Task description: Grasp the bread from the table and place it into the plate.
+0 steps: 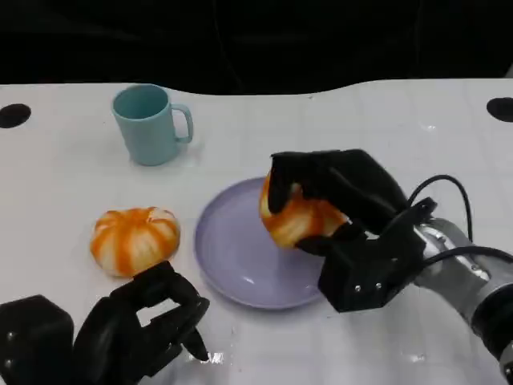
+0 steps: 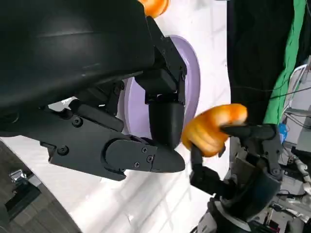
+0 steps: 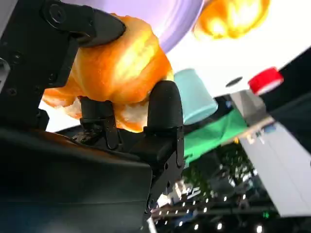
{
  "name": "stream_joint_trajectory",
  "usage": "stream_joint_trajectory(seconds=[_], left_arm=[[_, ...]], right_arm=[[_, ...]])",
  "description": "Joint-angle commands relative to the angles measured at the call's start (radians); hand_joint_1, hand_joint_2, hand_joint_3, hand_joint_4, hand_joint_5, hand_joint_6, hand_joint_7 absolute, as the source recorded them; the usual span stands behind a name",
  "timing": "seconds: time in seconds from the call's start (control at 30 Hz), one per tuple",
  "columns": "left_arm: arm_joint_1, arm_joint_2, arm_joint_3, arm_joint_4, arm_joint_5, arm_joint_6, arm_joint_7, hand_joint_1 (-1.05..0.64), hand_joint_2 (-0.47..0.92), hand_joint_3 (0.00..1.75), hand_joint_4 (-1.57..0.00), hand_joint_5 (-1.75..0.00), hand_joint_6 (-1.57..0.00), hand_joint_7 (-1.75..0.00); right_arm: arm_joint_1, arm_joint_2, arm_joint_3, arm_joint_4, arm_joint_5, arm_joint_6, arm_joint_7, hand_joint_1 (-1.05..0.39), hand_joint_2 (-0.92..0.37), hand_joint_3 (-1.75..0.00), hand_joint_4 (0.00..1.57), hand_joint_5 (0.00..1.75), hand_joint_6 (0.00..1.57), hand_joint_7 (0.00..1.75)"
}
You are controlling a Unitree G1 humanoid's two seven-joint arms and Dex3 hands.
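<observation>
A lab or test space: a plain white table [image 1: 64, 176], black backdrop, green cloth [image 2: 291, 63] and loose cables [image 2: 296, 170] nearby.

We see our right hand [image 3: 121, 116] gripping a bread [image 3: 116, 68]; the plate [image 3: 165, 19] lies at twelve o'clock, another bread [image 3: 231, 17] at one.
</observation>
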Motion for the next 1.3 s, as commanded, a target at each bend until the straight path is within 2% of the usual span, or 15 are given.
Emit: stream_joint_trajectory(seconds=[0.03, 0.2, 0.27, 0.4, 0.43, 0.47, 0.5, 0.57, 0.6, 0.67, 0.7, 0.77, 0.9, 1.0, 1.3], left_arm=[[0.000, 0.011, 0.005, -0.006, 0.005, -0.005, 0.002, -0.54, 0.92, 0.24, -0.73, -1.75, -0.63, -1.58], [0.004, 0.010, 0.006, -0.008, 0.001, -0.005, 0.000, -0.54, 0.92, 0.24, -0.73, -1.75, -0.63, -1.58], [0.004, 0.010, 0.005, -0.011, 0.003, -0.001, 0.003, -0.54, 0.92, 0.24, -0.73, -1.75, -0.63, -1.58], [0.003, 0.011, 0.005, -0.009, 0.003, -0.002, 0.002, -0.55, 0.92, 0.24, -0.73, -1.75, -0.63, -1.58], [0.002, 0.011, 0.005, -0.007, 0.002, -0.005, -0.001, -0.55, 0.92, 0.24, -0.73, -1.75, -0.63, -1.58], [0.002, 0.010, 0.006, -0.007, 0.001, -0.006, -0.001, -0.55, 0.92, 0.23, -0.73, -1.75, -0.63, -1.58], [0.002, 0.010, 0.006, -0.004, 0.001, -0.010, -0.003, -0.55, 0.92, 0.23, -0.73, -1.75, -0.63, -1.57], [0.003, 0.012, 0.004, -0.004, 0.005, -0.016, -0.005, -0.55, 0.92, 0.24, -0.73, -1.75, -0.63, -1.57], [0.003, 0.013, 0.004, -0.004, 0.007, -0.018, -0.005, -0.55, 0.92, 0.24, -0.73, -1.75, -0.62, -1.57], [0.003, 0.013, 0.004, -0.002, 0.008, -0.020, -0.004, -0.55, 0.92, 0.25, -0.73, -1.75, -0.63, -1.56], [0.002, 0.012, 0.004, -0.001, 0.008, -0.018, -0.002, -0.55, 0.92, 0.24, -0.73, -1.75, -0.63, -1.56], [0.001, 0.011, 0.005, 0.001, 0.007, -0.019, -0.002, -0.55, 0.92, 0.24, -0.74, -1.75, -0.64, -1.56], [0.003, 0.011, 0.004, -0.007, 0.007, -0.009, 0.006, -0.56, 0.92, 0.23, -0.73, -1.75, -0.64, -1.56], [0.003, 0.010, 0.004, -0.008, 0.008, -0.007, 0.007, -0.56, 0.92, 0.23, -0.73, -1.75, -0.64, -1.56], [0.003, 0.010, 0.004, -0.005, 0.010, -0.013, 0.005, -0.57, 0.92, 0.23, -0.73, -1.75, -0.64, -1.57]], right_arm=[[-0.023, 0.005, 0.018, 0.030, -0.012, -0.012, 0.001, -0.09, -0.23, -1.41, 1.01, 1.75, 0.82, 1.64], [-0.031, 0.015, 0.036, 0.062, -0.022, -0.026, -0.001, -0.10, -0.26, -1.37, 1.00, 1.75, 0.82, 1.59], [-0.032, 0.019, 0.040, 0.072, -0.022, -0.027, 0.000, -0.12, -0.29, -1.31, 0.98, 1.75, 0.87, 1.43], [-0.032, 0.033, 0.036, 0.096, -0.009, -0.039, 0.007, -0.10, -0.31, -1.32, 0.95, 1.75, 0.90, 1.24], [-0.031, 0.036, 0.035, 0.102, -0.006, -0.044, 0.006, -0.10, -0.32, -1.24, 0.91, 1.75, 0.88, 1.16], [-0.031, 0.039, 0.033, 0.106, -0.004, -0.045, 0.007, -0.12, -0.37, -1.05, 0.87, 1.67, 0.85, 1.01], [-0.030, 0.040, 0.031, 0.107, 0.000, -0.048, 0.013, -0.13, -0.40, -0.97, 0.84, 1.62, 0.83, 0.94], [-0.030, 0.034, 0.031, 0.100, 0.001, -0.042, 0.036, -0.22, -0.50, -0.74, 0.67, 1.24, 0.71, 0.66], [-0.031, 0.031, 0.033, 0.096, -0.003, -0.036, 0.044, -0.26, -0.56, -0.65, 0.64, 1.06, 0.68, 0.52], [-0.035, 0.022, 0.039, 0.087, -0.015, -0.020, 0.066, -0.36, -0.75, -0.34, 0.54, 0.68, 0.63, 0.23], [-0.036, 0.018, 0.041, 0.080, -0.019, -0.012, 0.075, -0.40, -0.83, -0.22, 0.49, 0.57, 0.60, 0.14], [-0.035, 0.009, 0.044, 0.061, -0.026, 0.004, 0.092, -0.50, -0.90, -0.12, 0.35, 0.42, 0.50, 0.04], [-0.024, -0.007, 0.045, 0.013, -0.026, 0.030, 0.123, -0.59, -0.92, -0.13, 0.19, 0.32, 0.40, 0.00], [-0.017, -0.012, 0.045, -0.009, -0.024, 0.043, 0.135, -0.61, -0.92, -0.14, 0.16, 0.32, 0.39, 0.00], [0.052, -0.076, 0.011, -0.195, 0.014, 0.112, 0.259, -0.67, -0.92, -0.18, 0.08, 0.32, 0.32, 0.00]])
